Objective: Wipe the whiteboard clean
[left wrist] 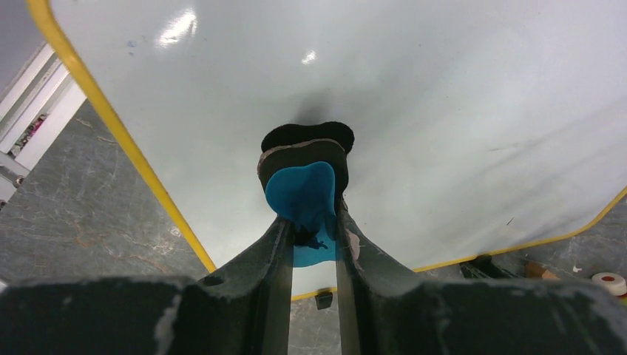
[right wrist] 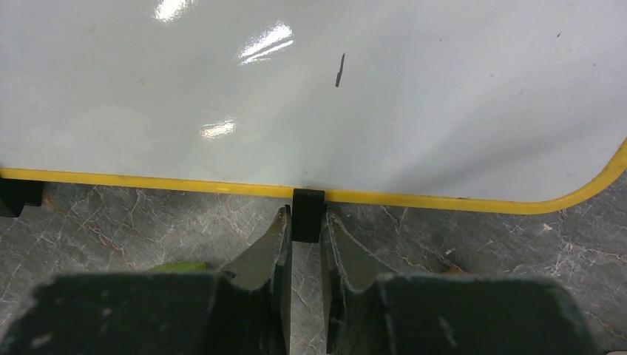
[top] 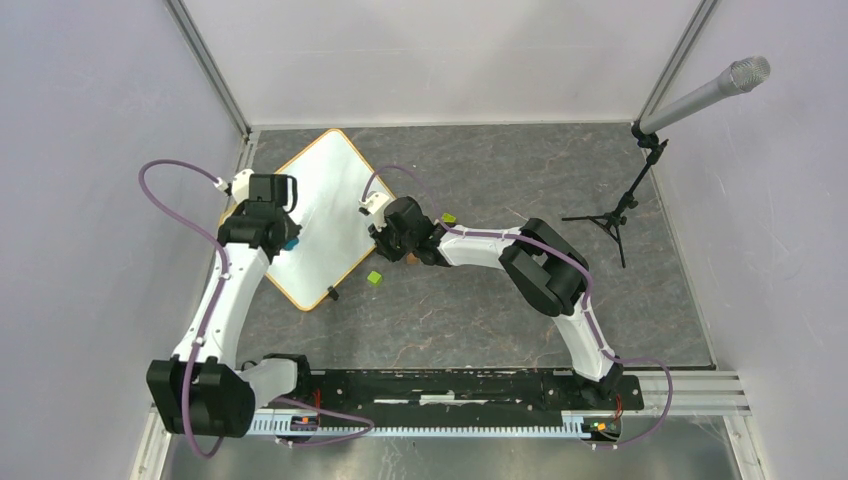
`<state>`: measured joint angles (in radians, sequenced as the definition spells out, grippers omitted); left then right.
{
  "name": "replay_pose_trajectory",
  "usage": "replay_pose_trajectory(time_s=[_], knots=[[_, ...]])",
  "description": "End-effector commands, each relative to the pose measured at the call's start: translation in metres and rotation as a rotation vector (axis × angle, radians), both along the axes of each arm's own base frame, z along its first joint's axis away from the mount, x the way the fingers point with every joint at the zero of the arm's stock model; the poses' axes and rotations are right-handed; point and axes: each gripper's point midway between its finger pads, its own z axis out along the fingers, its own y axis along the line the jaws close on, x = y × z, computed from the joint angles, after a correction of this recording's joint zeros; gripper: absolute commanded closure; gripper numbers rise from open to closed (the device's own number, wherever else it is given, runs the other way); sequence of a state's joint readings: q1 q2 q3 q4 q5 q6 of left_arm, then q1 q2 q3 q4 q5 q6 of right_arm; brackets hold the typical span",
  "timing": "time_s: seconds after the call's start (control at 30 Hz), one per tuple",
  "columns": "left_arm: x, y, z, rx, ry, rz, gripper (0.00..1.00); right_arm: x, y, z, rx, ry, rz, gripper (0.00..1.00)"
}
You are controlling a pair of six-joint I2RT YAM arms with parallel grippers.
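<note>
The whiteboard (top: 325, 200) lies tilted at the table's back left, white with a yellow rim. My left gripper (top: 288, 243) is over its left part, shut on a blue eraser (left wrist: 303, 188) whose black felt pad (left wrist: 307, 135) is held above the board (left wrist: 458, 111). My right gripper (top: 375, 238) is at the board's right edge, shut on a small black clip (right wrist: 307, 214) fixed to the rim. The board (right wrist: 222, 89) looks almost clean; a short dark mark (right wrist: 339, 70) shows in the right wrist view.
Two small green blocks (top: 375, 278) (top: 449, 218) lie near the board's right side. Another black clip (top: 332, 295) sits on the near rim. A microphone (top: 705, 92) on a tripod stand (top: 612, 215) is at the back right. A tape roll (left wrist: 611, 281) lies past the board's corner.
</note>
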<state>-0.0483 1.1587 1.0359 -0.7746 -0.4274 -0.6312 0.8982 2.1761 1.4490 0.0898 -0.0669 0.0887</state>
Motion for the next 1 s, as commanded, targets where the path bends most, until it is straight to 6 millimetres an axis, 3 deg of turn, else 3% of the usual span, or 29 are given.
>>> replay_pose_trajectory(time_s=[0.0,0.1,0.27,0.43,0.53,0.8,0.97], knots=[[-0.004,0.016,0.026,0.066,-0.064,0.06,0.76,-0.007,-0.019,-0.019,-0.085,0.024,0.003,0.93],[-0.001,0.027,0.036,0.063,-0.08,0.09,0.76,-0.007,-0.019,-0.021,-0.087,0.032,0.006,1.0],[0.0,0.072,0.051,0.01,-0.153,0.231,0.8,-0.007,-0.018,-0.022,-0.088,0.037,0.009,1.0],[-0.003,0.104,0.071,0.113,-0.19,0.318,0.82,-0.007,-0.018,-0.022,-0.087,0.038,0.013,1.0],[0.002,0.106,0.07,0.13,-0.208,0.303,0.83,-0.007,-0.016,-0.021,-0.081,0.038,0.015,1.0],[0.006,0.093,0.033,0.095,-0.181,0.251,0.85,-0.007,-0.015,-0.022,-0.077,0.043,0.017,1.0],[0.004,0.111,0.054,0.17,-0.198,0.326,0.85,-0.008,-0.015,-0.023,-0.076,0.049,0.019,1.0]])
